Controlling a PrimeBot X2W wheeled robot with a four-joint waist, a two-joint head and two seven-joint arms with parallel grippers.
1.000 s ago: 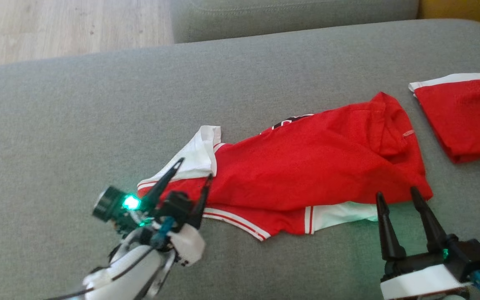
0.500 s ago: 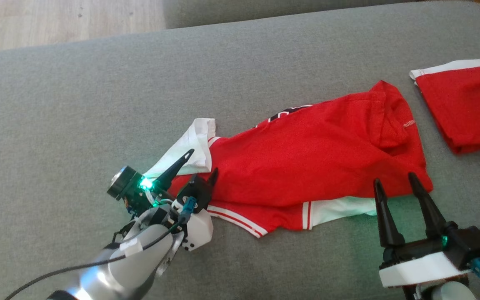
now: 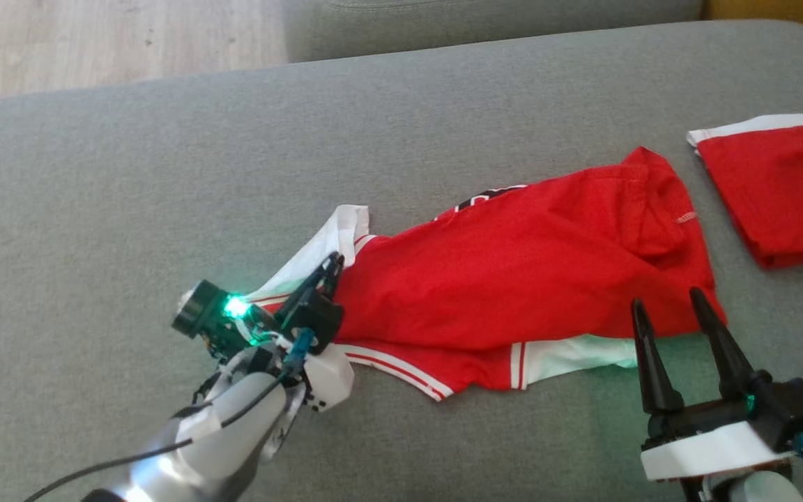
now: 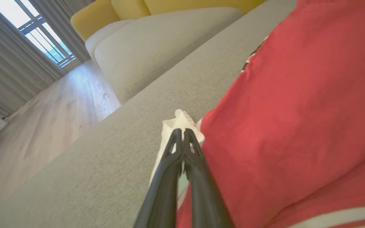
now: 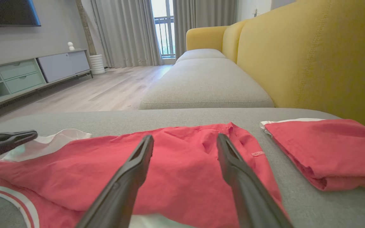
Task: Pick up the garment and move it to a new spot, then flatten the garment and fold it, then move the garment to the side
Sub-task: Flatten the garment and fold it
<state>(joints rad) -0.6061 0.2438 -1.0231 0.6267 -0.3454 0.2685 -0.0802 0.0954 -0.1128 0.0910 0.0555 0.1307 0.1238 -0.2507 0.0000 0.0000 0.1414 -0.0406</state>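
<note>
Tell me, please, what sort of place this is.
Probably a home living room: a grey sofa with a yellow back, a low cabinet under a wall screen, and long curtains by the window.

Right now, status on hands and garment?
Left hand shut on garment sleeve. Right hand open, by its hem. Second red garment apart, rightward.

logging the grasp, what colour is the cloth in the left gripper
White corner of the red garment; clearest in the left wrist view.
</note>
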